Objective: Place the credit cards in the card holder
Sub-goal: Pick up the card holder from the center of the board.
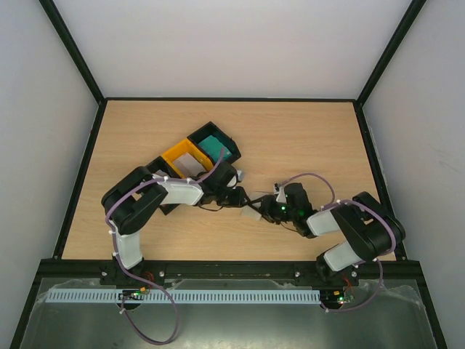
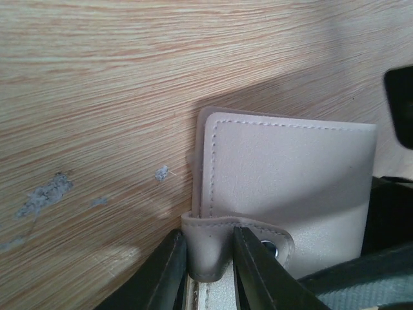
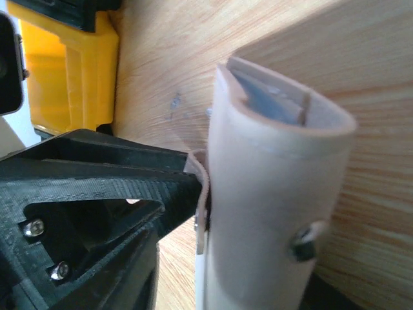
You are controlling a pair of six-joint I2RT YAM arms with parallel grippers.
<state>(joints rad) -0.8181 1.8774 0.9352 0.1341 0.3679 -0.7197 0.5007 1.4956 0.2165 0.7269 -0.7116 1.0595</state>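
The left gripper (image 2: 208,248) is closed on the snap tab (image 2: 255,231) of the beige card holder (image 2: 290,174), one finger on either side of the strap, just beside the snap button (image 2: 268,245). The card holder lies on the wooden table (image 2: 97,97) between the two grippers. In the right wrist view its leaves gape slightly at the far end, showing blue-grey lining.

The right gripper (image 1: 275,206) sits close against the holder's opposite side. Its fingers do not show clearly, so whether it grips anything cannot be told.

Beyond the card holder, on the left arm's side, stand a yellow tray (image 1: 174,154) holding a pale card (image 1: 190,161) and a black tray (image 1: 222,134) holding teal cards (image 1: 213,148). What appears to be a further black tray (image 1: 157,167) lies mostly under the left arm.

Progress: early. No card is seen in the holder, and the visible cards lie in their trays. Remaining: unfasten and spread the holder, then fetch each card and slide it into a slot.
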